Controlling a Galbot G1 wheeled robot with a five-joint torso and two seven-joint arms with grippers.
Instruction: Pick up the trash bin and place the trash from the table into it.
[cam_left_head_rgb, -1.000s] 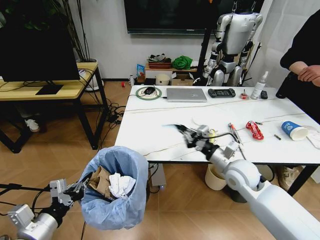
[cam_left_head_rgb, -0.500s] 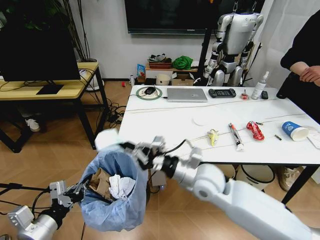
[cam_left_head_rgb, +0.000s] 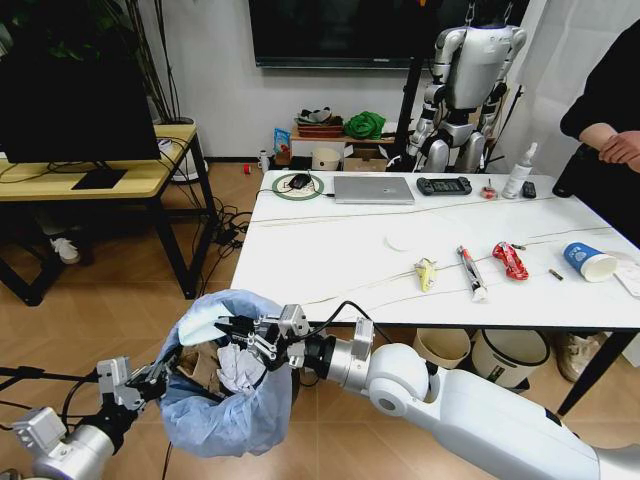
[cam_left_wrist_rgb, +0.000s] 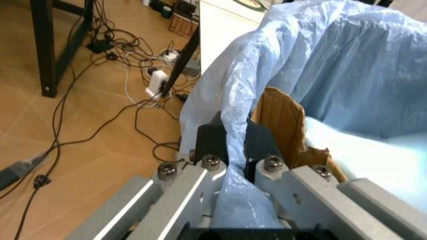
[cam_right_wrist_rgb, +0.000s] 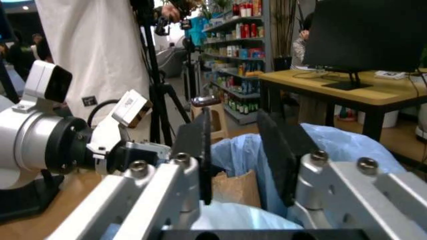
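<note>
Trash bin (cam_left_head_rgb: 228, 400): round, crinkled light-blue bag liner, brown cardboard (cam_left_wrist_rgb: 283, 122) and white wrappers (cam_left_head_rgb: 240, 368) inside; sits near left, off white desk (cam_left_head_rgb: 330, 260). Left pincer (cam_left_head_rgb: 158, 380) clamped on bag rim, arm low at near left. Right pincer (cam_left_head_rgb: 238, 332) above bin mouth, fingers parted, letting go of a light-blue item; arm reaches left. Yellow scrap (cam_left_head_rgb: 426, 272), white tube (cam_left_head_rgb: 470, 275), red wrapper (cam_left_head_rgb: 510, 260), blue cup (cam_left_head_rgb: 588, 261) on desk, right.

Herringbone wood-look floor (cam_left_head_rgb: 110, 305) extends to a white wall (cam_left_head_rgb: 215, 80) carrying a dark wall-mounted screen (cam_left_head_rgb: 335, 32), with a yellow-topped wooden desk (cam_left_head_rgb: 95, 180) at left supporting a black monitor (cam_left_head_rgb: 75, 105), and cables (cam_left_head_rgb: 225, 232) on the floor beside it.
</note>
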